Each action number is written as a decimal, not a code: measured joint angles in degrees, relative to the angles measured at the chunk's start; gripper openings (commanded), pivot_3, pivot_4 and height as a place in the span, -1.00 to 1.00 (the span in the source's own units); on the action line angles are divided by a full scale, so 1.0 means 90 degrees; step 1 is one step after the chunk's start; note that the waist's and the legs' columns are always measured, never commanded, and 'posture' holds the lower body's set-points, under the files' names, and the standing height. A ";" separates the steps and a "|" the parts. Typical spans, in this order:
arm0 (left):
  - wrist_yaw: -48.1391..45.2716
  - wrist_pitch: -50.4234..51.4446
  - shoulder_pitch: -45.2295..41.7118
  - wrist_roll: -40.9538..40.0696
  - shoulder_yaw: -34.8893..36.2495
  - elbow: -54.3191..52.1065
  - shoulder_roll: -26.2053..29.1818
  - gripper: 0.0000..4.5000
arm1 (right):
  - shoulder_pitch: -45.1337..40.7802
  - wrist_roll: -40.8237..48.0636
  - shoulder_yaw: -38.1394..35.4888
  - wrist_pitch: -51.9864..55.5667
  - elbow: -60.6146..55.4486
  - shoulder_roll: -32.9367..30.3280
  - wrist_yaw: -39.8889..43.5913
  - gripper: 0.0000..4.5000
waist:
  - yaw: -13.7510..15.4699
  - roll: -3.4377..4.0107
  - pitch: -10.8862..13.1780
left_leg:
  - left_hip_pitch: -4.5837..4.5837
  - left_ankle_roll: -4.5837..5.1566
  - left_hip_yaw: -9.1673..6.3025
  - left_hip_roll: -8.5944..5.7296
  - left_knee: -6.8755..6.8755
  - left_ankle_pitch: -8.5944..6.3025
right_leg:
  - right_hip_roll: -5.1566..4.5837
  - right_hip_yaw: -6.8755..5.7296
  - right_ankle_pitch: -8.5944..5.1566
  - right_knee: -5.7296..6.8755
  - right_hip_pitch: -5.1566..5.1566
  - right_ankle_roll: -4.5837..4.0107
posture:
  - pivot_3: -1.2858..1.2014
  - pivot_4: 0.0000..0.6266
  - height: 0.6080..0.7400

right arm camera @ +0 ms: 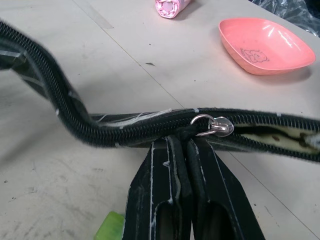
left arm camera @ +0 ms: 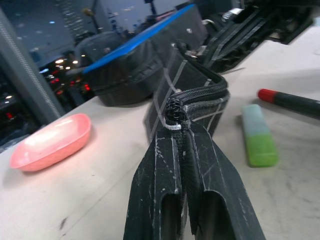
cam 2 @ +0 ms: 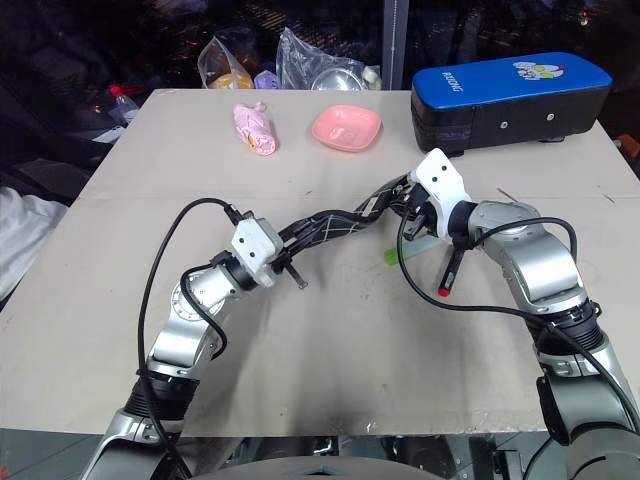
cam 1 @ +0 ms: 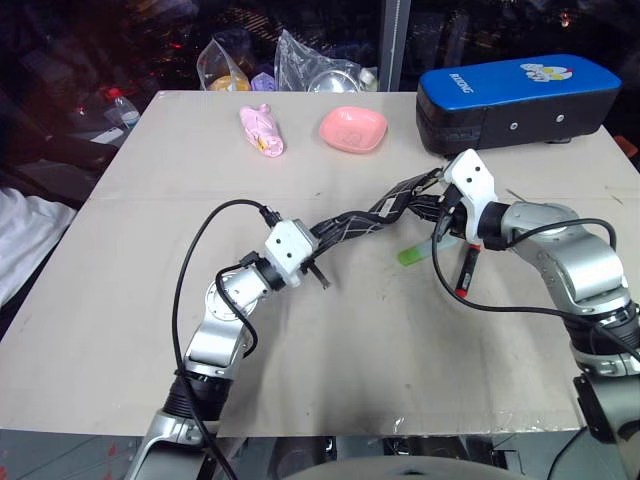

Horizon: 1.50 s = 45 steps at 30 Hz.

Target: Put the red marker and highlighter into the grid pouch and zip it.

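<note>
Stretching the grid pouch (cam 1: 350, 224) above the table (cam 1: 150, 200), left gripper (left arm camera: 186, 131) and right gripper (right arm camera: 186, 136) clamped on opposite ends, half-hiding highlighter (cam 1: 411, 255) and red marker (cam 1: 467, 270) beneath.

From my seat, the highlighter (cam 1: 411, 256) sat partly hidden under the right arm & cable, the red marker (cam 1: 466, 269) had its upper barrel behind the right gripper (cam 1: 432, 205), and the grid pouch (right arm camera: 165, 125) ran off both frame edges in right wrist view.

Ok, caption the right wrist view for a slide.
Right gripper clamps the grid pouch beside its silver slider, pouch partly open.
</note>
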 measured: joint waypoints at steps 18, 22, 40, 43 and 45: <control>0.0680 -0.0111 -0.0053 0.0584 0.0076 0.0015 -0.0305 -1.00 | -0.0139 -0.0013 0.0213 0.0394 -0.0400 0.0453 -0.0009 -0.98 | 0.0001 -0.0001 0.0001 | -0.0036 -0.0001 -0.0002 0.0001 0.0003 0.0001 | 0.0000 -0.0002 0.0001 0.0004 -0.0035 -0.0001 | 0.03 -0.52 0.97; 0.0748 -0.0118 0.0009 0.0647 0.0076 0.0015 -0.0333 -1.00 | -0.0142 0.0067 0.0218 0.0586 -0.0527 0.0589 -0.0069 -0.98 | 0.0007 -0.0001 0.0000 | -0.0088 -0.0002 -0.0013 -0.0001 0.0022 0.0002 | 0.0003 -0.0012 0.0003 0.0010 -0.0075 0.0000 | 0.03 -0.52 0.97; -0.0008 -0.0572 0.0191 0.0572 -0.0219 0.0016 -0.0233 -1.00 | -0.0422 -0.0091 0.0606 0.0237 -0.0456 0.0389 0.0394 -0.98 | 0.0004 -0.0001 0.0000 | -0.0089 -0.0001 -0.0012 -0.0001 0.0021 0.0001 | 0.0014 -0.0016 0.0002 0.0007 -0.0077 0.0000 | 0.03 -0.52 0.97; -0.0092 -0.0626 0.0192 0.0574 -0.0280 0.0031 -0.0211 -1.00 | -0.0426 -0.0103 0.0741 0.0052 -0.0457 0.0325 0.0646 -0.98 | 0.0004 -0.0001 0.0000 | -0.0088 -0.0001 -0.0012 -0.0001 0.0021 0.0001 | 0.0014 -0.0015 0.0002 0.0008 -0.0077 0.0000 | 0.03 -0.52 0.97; -0.0157 -0.0677 0.0197 0.0574 -0.0338 0.0035 -0.0205 -1.00 | -0.0426 -0.0140 0.0801 -0.0051 -0.0457 0.0323 0.0730 -0.98 | 0.0003 -0.0001 0.0000 | -0.0088 -0.0001 -0.0012 -0.0001 0.0021 0.0001 | 0.0014 -0.0015 0.0003 0.0009 -0.0077 0.0000 | 0.03 -0.52 0.97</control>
